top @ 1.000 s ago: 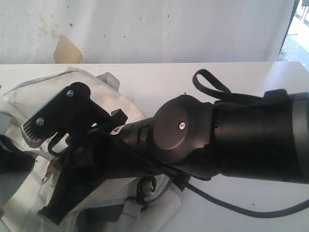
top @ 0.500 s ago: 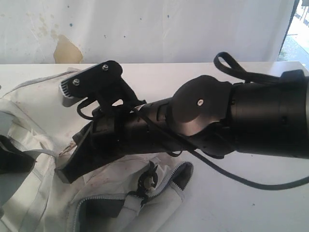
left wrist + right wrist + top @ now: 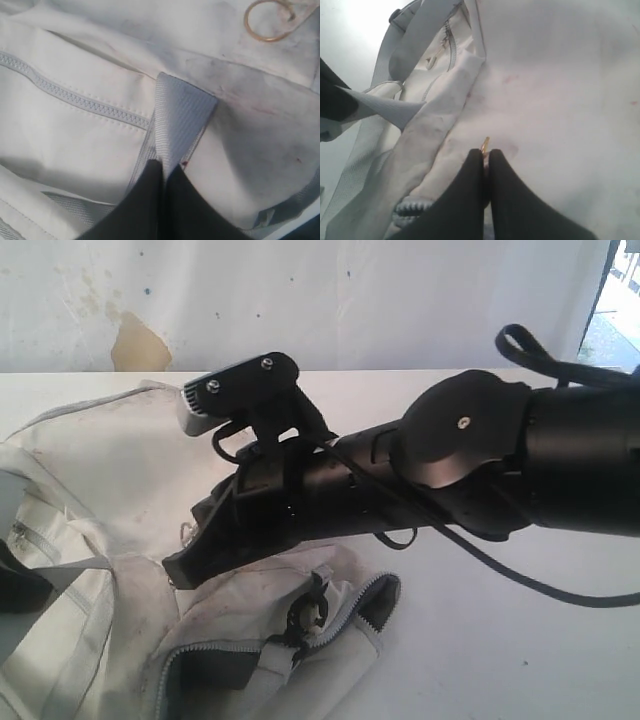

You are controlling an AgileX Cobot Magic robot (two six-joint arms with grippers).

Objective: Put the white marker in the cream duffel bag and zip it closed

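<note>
The cream duffel bag [image 3: 110, 500] lies crumpled at the left of the white table [image 3: 520, 660]. My right arm reaches across it. My right gripper [image 3: 182, 572] [image 3: 485, 152] is shut on a small gold zipper pull [image 3: 485, 144] on top of the bag. At the left edge my left gripper [image 3: 12, 585] [image 3: 165, 167] is shut on a grey webbing strap [image 3: 181, 112], which it holds taut. A closed grey zipper [image 3: 75, 96] runs beside that strap. The white marker is out of view.
An open stretch of zipper [image 3: 350, 608] and a black buckle [image 3: 306, 614] lie at the bag's near end. The right arm's black cable [image 3: 530, 588] droops over the table. A stained white wall [image 3: 400, 300] stands behind. A gold ring [image 3: 265, 22] lies on the fabric.
My right gripper has moved up and to the right across the bag, staying shut. The bag's top fabric has shifted and flattened with it. The left gripper has kept its grip.
</note>
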